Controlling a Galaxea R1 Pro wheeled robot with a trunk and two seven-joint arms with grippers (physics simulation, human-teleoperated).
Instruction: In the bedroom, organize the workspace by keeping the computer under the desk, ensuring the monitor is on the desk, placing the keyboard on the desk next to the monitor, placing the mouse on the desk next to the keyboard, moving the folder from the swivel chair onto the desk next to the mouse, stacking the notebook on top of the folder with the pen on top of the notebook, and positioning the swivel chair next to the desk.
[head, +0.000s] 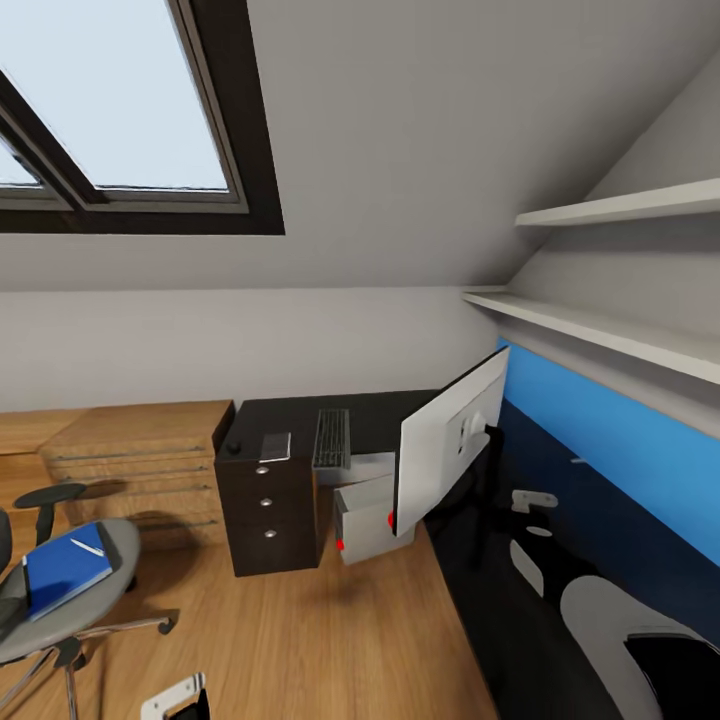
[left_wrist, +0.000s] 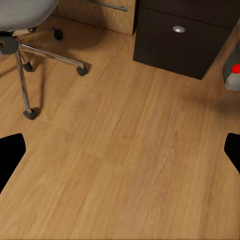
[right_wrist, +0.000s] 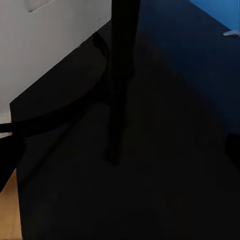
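The white-backed monitor (head: 450, 440) stands on the dark desk (head: 290, 412), its black stand (right_wrist: 122, 75) close ahead of my right gripper (right_wrist: 120, 155), which hangs open over the desktop. A keyboard (head: 332, 438) lies on the desk, with a flat grey item (head: 275, 446) and a small black mouse (head: 235, 447) to its left. The grey computer (head: 368, 518) with red dots sits low under the desk. At the lower left, the grey swivel chair (head: 125, 545) carries the blue folder (head: 65, 570) with a pen (head: 88, 547) on it. My left gripper (left_wrist: 120, 160) is open above bare wooden floor.
A dark drawer unit (head: 268, 515) stands under the desk's left end, with a wooden dresser (head: 150, 450) beside it. The chair's star base (left_wrist: 30, 55) spreads over the floor near my left arm (head: 178, 697). Two white shelves (head: 620, 335) run above the blue wall panel.
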